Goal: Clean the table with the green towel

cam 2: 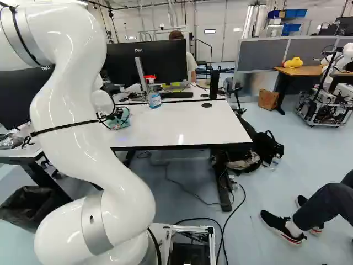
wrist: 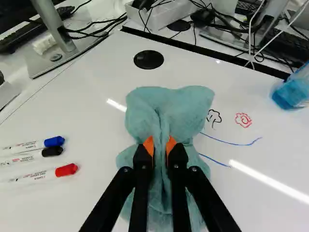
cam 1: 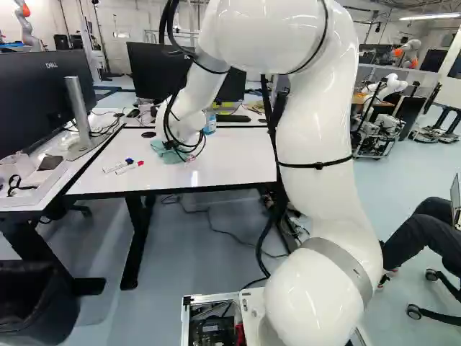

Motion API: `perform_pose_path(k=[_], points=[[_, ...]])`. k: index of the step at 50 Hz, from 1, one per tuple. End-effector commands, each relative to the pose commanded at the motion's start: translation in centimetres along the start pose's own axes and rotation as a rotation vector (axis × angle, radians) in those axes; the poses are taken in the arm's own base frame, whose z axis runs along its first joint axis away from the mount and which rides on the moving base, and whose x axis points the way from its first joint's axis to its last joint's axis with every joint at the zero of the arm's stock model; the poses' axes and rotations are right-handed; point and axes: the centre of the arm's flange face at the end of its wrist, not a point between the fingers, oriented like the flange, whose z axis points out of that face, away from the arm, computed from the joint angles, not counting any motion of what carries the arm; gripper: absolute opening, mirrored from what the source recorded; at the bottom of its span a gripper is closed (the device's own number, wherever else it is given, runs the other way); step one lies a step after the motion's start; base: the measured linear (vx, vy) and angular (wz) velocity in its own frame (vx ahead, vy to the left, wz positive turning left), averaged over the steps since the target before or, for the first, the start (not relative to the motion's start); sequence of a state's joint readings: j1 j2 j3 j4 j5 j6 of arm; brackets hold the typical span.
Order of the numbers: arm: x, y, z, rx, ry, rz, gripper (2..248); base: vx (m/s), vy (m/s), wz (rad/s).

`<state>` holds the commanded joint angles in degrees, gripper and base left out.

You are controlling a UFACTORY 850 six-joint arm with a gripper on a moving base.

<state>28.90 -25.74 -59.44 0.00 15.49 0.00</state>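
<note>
In the left base view the black gripper [cam 1: 180, 146] is low over the white table [cam 1: 230, 155], partly hidden by cables. The wrist view shows the gripper [wrist: 160, 146] shut on the green towel [wrist: 169, 104], a fold pinched between its orange pads. The cloth lies bunched on the tabletop, spreading ahead of and under the fingers. Beside it are a black scribble [wrist: 214, 116], a red scribble [wrist: 243, 120] and blue lines [wrist: 234, 143], whose near ends reach the towel's edge. What lies beneath the cloth is hidden.
Markers with blue [wrist: 54, 141], black [wrist: 52, 151] and red [wrist: 66, 170] caps lie on the towel's other side. A spray bottle [cam 2: 154, 98] stands near the table's back edge. Monitors [cam 1: 43, 94] and cables are behind and left. A seated person's legs show at right. Another robot [cam 1: 389, 90] stands farther back.
</note>
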Motion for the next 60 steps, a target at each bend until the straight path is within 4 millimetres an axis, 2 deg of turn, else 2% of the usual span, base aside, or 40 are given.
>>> perform_pose_path(k=[43,60], points=[[-2.4,6.1,-3.3,-0.082,-0.023,0.073,48,0.000,0.000,0.000],[-2.9,9.0,-3.8,-0.121,-0.025,0.107,48,0.000,0.000,0.000]])
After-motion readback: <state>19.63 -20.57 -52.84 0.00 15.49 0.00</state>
